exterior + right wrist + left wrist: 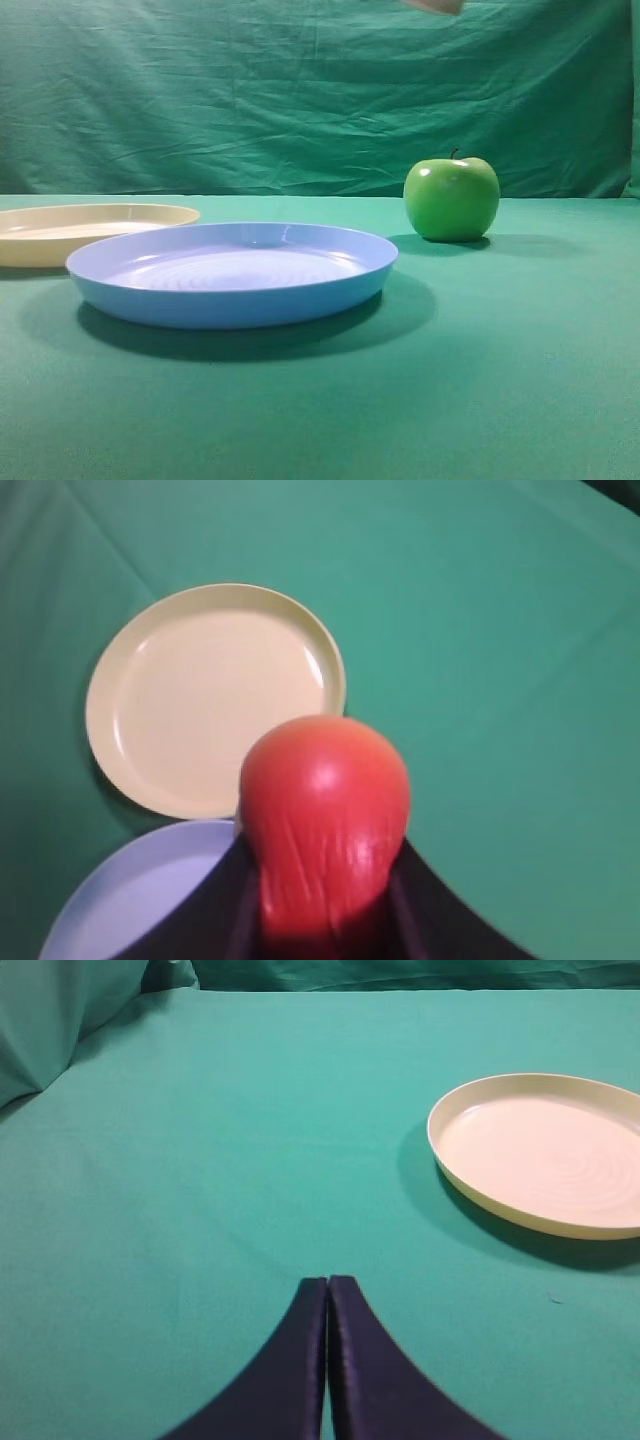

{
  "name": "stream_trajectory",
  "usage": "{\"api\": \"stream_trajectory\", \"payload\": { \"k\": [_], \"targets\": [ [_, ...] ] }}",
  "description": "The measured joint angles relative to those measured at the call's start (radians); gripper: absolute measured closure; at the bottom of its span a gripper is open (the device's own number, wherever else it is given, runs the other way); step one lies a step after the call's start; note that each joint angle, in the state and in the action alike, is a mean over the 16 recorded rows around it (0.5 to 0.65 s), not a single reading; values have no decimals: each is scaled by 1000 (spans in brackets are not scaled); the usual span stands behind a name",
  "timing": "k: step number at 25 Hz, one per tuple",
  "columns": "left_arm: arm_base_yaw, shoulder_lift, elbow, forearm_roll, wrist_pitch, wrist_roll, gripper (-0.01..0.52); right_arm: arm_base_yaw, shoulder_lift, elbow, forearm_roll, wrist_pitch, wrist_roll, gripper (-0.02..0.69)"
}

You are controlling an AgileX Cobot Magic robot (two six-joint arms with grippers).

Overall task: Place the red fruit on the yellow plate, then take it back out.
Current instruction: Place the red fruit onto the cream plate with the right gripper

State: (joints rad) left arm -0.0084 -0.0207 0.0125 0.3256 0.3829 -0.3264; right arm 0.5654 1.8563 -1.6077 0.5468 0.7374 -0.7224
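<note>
In the right wrist view the red fruit [325,810] fills the space between the dark fingers of my right gripper [325,858], which is shut on it. It hangs in the air well to the right of the yellow plate [200,700], which lies bare on the green cloth. The same plate shows at the far left [90,225] of the exterior view and at the right [545,1155] of the left wrist view. My left gripper [328,1282] is shut on nothing, low over the cloth, left of the plate. Neither arm shows in the exterior view.
A light blue plate [235,270] lies in front of the yellow one, and the held fruit is past its right rim. A glossy green apple [452,198] stands at the back right. Green cloth covers the table and hangs behind it.
</note>
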Motion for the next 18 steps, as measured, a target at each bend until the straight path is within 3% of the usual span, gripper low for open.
{"api": "stream_trajectory", "payload": {
  "k": [13, 18],
  "targets": [
    [0, 0, 0, 0, 0, 0, 514, 170, 396, -322, 22, -46, -47, 476],
    [0, 0, 0, 0, 0, 0, 514, 186, 471, -359, 57, -79, -106, 406]
  ]
}}
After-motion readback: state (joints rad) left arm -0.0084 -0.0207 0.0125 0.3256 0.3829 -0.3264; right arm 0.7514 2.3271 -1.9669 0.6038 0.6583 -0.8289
